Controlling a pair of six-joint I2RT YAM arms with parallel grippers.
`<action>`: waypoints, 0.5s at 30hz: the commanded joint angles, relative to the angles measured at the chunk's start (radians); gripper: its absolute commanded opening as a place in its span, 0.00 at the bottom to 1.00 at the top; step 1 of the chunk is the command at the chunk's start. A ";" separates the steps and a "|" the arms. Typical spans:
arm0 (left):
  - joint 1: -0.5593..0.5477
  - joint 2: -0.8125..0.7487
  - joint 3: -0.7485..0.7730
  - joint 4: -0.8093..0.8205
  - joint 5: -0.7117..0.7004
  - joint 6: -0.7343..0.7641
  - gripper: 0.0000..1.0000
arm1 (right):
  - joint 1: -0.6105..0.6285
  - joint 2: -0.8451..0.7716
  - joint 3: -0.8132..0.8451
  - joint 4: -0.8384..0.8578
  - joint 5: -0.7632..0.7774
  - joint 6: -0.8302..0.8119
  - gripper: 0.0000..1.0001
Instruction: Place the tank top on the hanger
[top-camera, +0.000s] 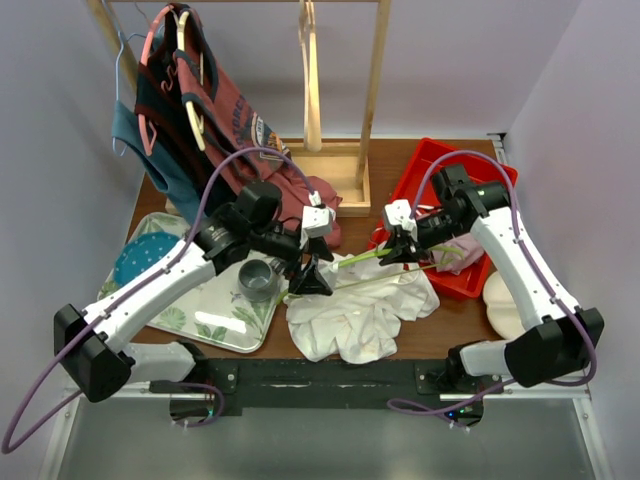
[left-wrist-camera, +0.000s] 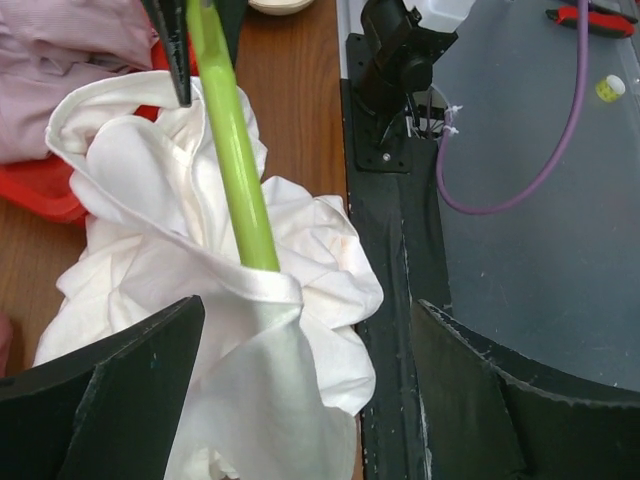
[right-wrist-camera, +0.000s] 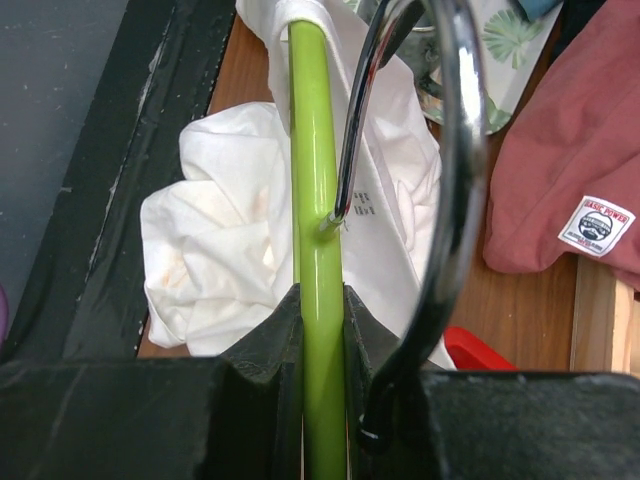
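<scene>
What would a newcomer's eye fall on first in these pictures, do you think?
The lime-green hanger stands out, clamped in the right gripper's fingers, its arm poked into the crumpled white tank top lying front and centre. A red tray sits at the right and a faded-red shirt hangs back left.

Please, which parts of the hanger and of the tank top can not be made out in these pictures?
1. Far end of the hanger: left wrist view, the tank top covers it.
2. Which opening of the tank top it enters: left wrist view, crumpled folds hide this.
3. The grey marks on the cloth: right wrist view, too small to read.
</scene>
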 joint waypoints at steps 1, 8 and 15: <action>-0.056 0.009 0.037 0.022 -0.058 0.000 0.84 | 0.011 -0.017 0.008 -0.099 -0.026 -0.030 0.00; -0.130 0.093 0.084 -0.064 -0.161 0.009 0.40 | 0.012 -0.005 0.031 -0.114 -0.040 -0.024 0.00; -0.133 -0.035 0.000 0.011 -0.382 -0.105 0.00 | 0.012 0.011 0.048 -0.099 -0.012 0.106 0.19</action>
